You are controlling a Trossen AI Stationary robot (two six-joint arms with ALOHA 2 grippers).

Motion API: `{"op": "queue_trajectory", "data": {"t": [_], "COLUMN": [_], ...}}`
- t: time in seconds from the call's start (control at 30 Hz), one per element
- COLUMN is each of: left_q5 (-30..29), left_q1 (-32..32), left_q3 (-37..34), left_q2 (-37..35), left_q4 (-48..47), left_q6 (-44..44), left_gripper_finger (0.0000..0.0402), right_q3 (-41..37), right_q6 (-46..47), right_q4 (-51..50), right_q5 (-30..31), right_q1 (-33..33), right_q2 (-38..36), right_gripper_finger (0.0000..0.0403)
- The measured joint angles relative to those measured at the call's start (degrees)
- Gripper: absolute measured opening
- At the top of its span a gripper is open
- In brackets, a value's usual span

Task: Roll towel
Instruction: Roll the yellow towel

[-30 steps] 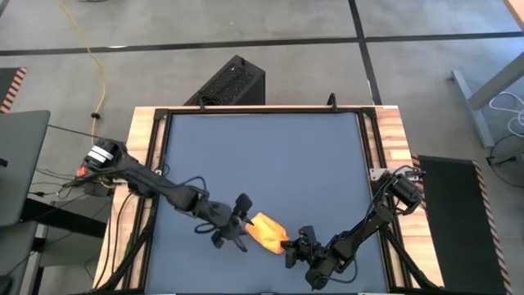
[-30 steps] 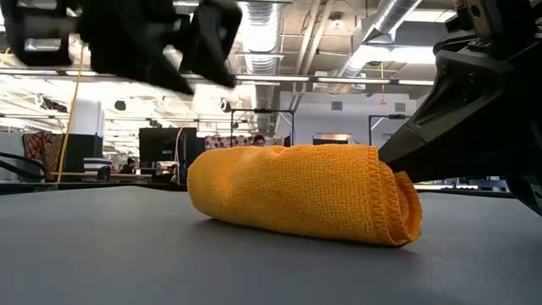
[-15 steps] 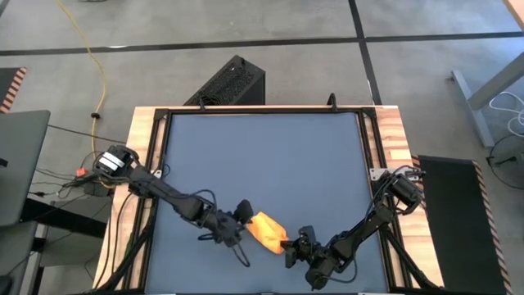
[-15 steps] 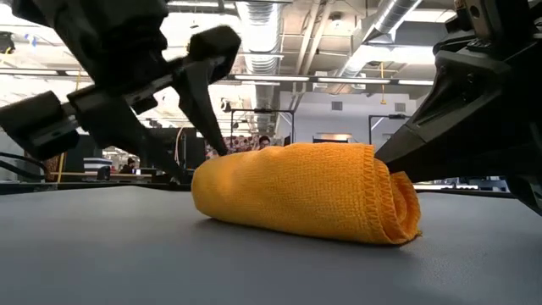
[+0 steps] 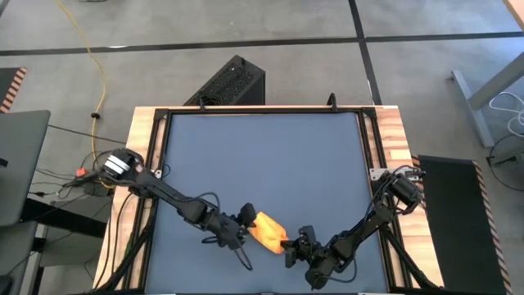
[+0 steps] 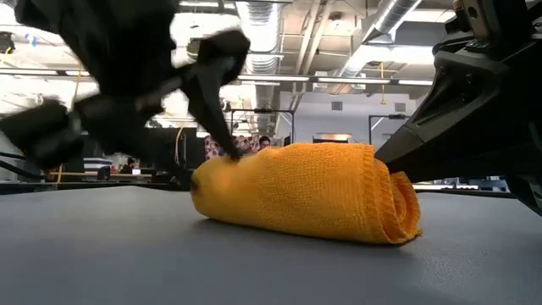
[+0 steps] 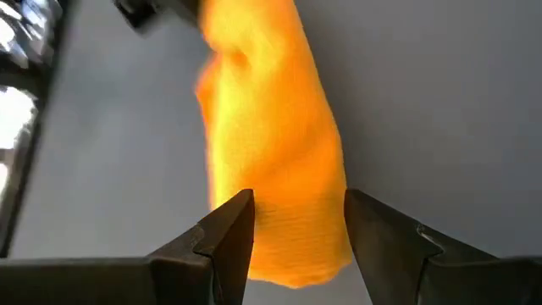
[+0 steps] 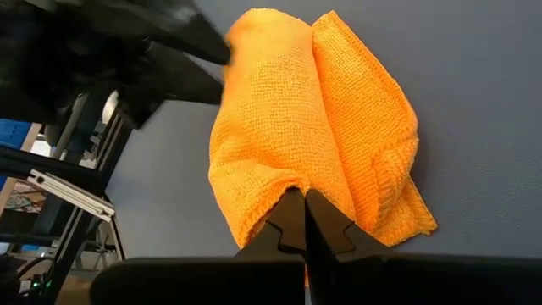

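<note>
- Now the left gripper (image 7: 292, 222) is dropping onto the towel's (image 5: 266, 230) left end, fingers spread astride it.
- Meanwhile the right gripper (image 8: 303, 222) is staying clamped on its right end.
- Roll is lying near the table's (image 5: 270, 156) near edge, seemingly close to done.

Even, bright indoor lighting with soft, faint shadows. In the low view, ceiling strip lights glare white behind the scene, and the left gripper (image 6: 212, 102) is smeared by motion blur. The towel (image 7: 271, 152) looks overexposed and blurry in the left wrist view, yet crisp in the right wrist view.
</note>
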Motion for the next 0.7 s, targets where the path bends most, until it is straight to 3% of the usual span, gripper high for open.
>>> {"op": "queue_trajectory", "data": {"t": [0.2,0.3,0.4,0.53,0.7], "left_q5": [-6.7,-7.1,-5.1,-0.8,5.8], "left_q1": [-0.2,0.0,0.9,2.3,4.2], "left_q3": [8.1,12.0,14.1,15.9,18.2], "left_q2": [7.6,9.3,9.8,9.8,9.8], "left_q4": [-9.2,-14.0,-15.5,-18.3,-21.8], "left_q6": [-6.5,-9.3,-10.8,-13.4,-16.4], "left_gripper_finger": [0.0174,0.0166,0.0125,0.0025,0.0005], "right_q3": [0.0,0.0,0.0,0.0,0.1], "right_q6": [0.2,0.2,0.1,-1.9,-8.8], "right_q4": [0.2,0.4,0.5,0.6,2.2], "right_q5": [0.0,0.0,-0.1,-0.1,-0.2], "right_q1": [-0.4,-0.3,-0.1,0.5,1.4], "right_q2": [0.0,-0.1,-0.1,-0.1,0.0], "right_gripper_finger": [0.001,0.001,0.001,0.0015,0.0052]}}
